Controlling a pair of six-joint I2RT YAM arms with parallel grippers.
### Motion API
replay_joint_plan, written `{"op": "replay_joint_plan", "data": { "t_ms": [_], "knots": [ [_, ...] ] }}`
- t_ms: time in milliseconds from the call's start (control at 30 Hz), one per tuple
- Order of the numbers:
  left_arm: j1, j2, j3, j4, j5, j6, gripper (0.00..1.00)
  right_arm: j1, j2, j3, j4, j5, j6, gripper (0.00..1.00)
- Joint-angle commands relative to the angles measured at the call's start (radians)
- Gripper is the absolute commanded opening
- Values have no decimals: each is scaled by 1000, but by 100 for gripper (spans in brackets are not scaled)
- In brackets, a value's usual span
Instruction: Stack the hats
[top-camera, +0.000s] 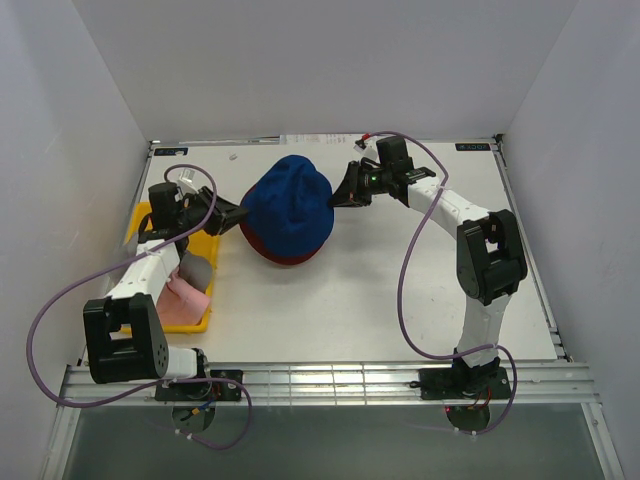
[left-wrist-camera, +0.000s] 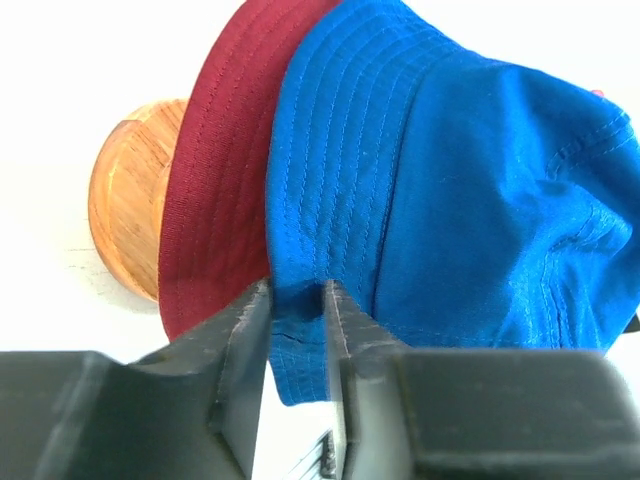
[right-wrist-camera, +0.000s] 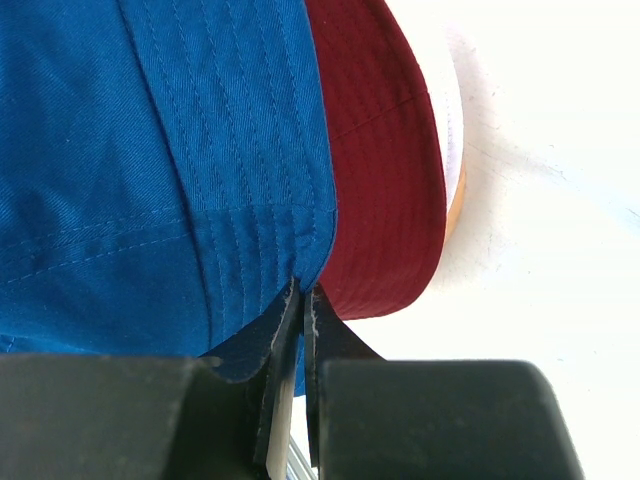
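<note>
Where the bench (top-camera: 350, 300) runs toward its far edge, about midway between the left and right edges: blue hat (top-camera: 288, 205), dome up, set over red hat (top-camera: 285, 257).

Red hat: in the top view only its brim shows, as a rim under the blue hat's near side. Both wrist views show that brim standing out beyond the blue brim.

Stand (left-wrist-camera: 125, 200): wood, round, under both hats. It is seen as a disc past the red brim in the left wrist view.

Left tool (left-wrist-camera: 297, 295): closing on the blue hat's brim at the hat's left side, with the brim edge lying between the fingers.

Right tool (right-wrist-camera: 302, 295): clenched on the same brim at the hat's right side, fingers nearly together with the cloth pinched between them.

Tray (top-camera: 137, 222): yellow, at the bench's left edge, partly under the left arm.

Grey hat (top-camera: 197, 270): in the tray, at its right rim.

Pink hat (top-camera: 183, 300): in the tray, touching the grey hat on its near side, toward the tray's near end.
</note>
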Motion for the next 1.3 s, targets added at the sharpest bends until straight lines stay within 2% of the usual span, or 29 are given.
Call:
{"op": "replay_joint_plan", "data": {
  "t_ms": [0,333,700,1267],
  "knots": [
    [6,-15,12,16,-5,19,32,-6,-8,13,-13,6,-24,8],
    [6,15,2,31,-11,14,0,-6,-8,-11,-8,14,-27,8],
    [6,68,-2,-47,-86,53,0,-4,3,-85,18,35,-34,8],
    [6,175,41,-188,-205,114,0,-6,83,-68,-5,48,-29,8]
  ]
}}
